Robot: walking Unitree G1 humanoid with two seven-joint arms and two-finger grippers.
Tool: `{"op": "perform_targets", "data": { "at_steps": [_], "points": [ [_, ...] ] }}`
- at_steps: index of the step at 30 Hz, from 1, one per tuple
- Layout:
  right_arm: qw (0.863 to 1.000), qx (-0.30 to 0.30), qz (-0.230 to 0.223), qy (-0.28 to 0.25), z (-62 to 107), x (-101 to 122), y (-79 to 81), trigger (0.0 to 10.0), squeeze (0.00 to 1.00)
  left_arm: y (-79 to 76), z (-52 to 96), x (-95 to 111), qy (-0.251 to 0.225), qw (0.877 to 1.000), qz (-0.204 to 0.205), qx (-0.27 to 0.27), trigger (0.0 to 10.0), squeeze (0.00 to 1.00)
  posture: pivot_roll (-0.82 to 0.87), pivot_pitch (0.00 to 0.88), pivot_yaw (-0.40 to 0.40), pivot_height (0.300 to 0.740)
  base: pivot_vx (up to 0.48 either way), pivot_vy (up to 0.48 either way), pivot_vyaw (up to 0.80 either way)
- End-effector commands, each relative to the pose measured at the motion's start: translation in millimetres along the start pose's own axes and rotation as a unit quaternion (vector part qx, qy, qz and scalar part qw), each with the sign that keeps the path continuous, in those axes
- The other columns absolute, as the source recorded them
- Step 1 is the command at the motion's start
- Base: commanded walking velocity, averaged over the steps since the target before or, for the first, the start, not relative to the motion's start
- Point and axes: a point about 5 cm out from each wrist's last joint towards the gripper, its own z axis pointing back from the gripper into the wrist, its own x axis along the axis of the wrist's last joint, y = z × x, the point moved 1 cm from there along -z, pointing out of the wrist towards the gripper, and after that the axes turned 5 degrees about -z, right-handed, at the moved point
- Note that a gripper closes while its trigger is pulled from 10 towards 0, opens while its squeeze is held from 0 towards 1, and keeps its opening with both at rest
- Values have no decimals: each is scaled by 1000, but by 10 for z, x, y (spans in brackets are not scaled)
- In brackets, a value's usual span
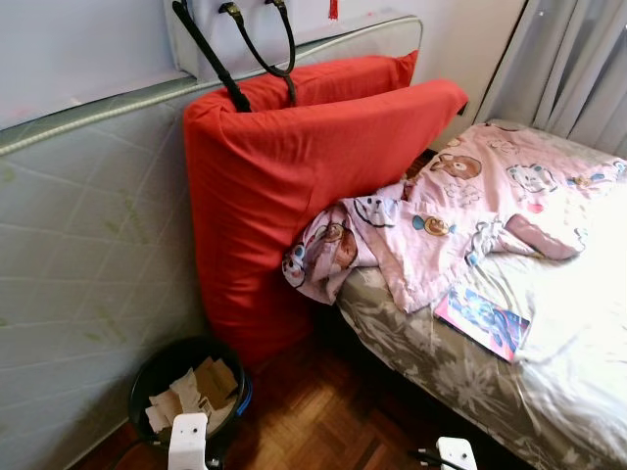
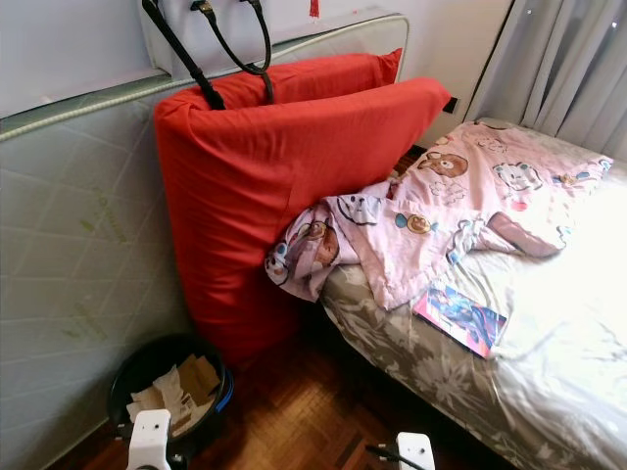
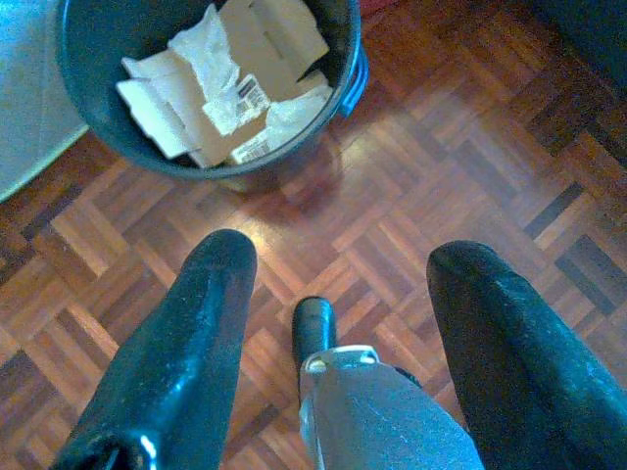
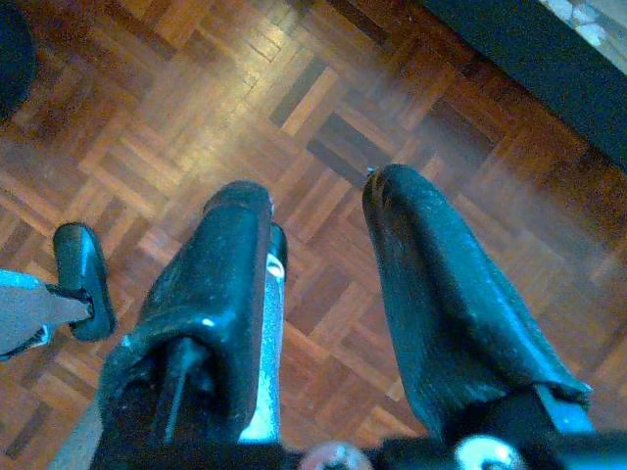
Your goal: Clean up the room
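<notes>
A black waste bin (image 1: pixel 191 387) with several bits of cardboard and paper in it stands on the parquet floor beside the red mattress. A pink patterned blanket (image 1: pixel 446 220) lies crumpled across the bed, hanging over its near corner. A colourful booklet (image 1: pixel 482 321) rests on the sheet by the bed's edge. My left gripper (image 3: pixel 338 264) hangs open above the floor just short of the bin (image 3: pixel 211 88), nothing between its fingers. My right gripper (image 4: pixel 318 201) hangs open over bare parquet near the bed's dark base.
A red-covered mattress (image 1: pixel 294 186) leans against a pale mattress (image 1: pixel 78 245) along the wall. Black bag straps (image 1: pixel 245 49) hang over its top. The bed (image 1: pixel 549 372) takes the right side, with grey curtains (image 1: pixel 578 59) behind. Parquet floor (image 1: pixel 313 421) lies between bin and bed.
</notes>
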Motion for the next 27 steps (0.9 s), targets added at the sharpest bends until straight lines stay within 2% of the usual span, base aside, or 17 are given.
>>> {"op": "perform_targets", "data": {
  "at_steps": [1,6,16,24,27],
  "points": [
    [996,-12,-70,-59,-17,536,-209,10000,0,90,-138,539,0,999,-35,-19,10000,0,57,0,-81,740,0,0,-750],
    [996,-11,-70,-62,-17,542,-204,10000,0,95,-138,541,-1,999,-36,-19,10000,0,57,0,-78,740,0,0,-743],
    [995,-12,-74,-70,-15,565,-207,10000,0,94,-140,556,-1,999,-38,-19,10000,0,62,0,-87,740,0,0,0],
    [994,-11,-80,-69,-15,568,-210,10000,0,87,-142,563,0,999,-41,-20,10000,0,56,0,-92,740,0,-442,0],
    [994,-9,-79,-70,-16,572,-207,10000,0,89,-142,565,0,999,-41,-20,10000,0,53,0,-90,740,0,-480,-744]
  ]
}}
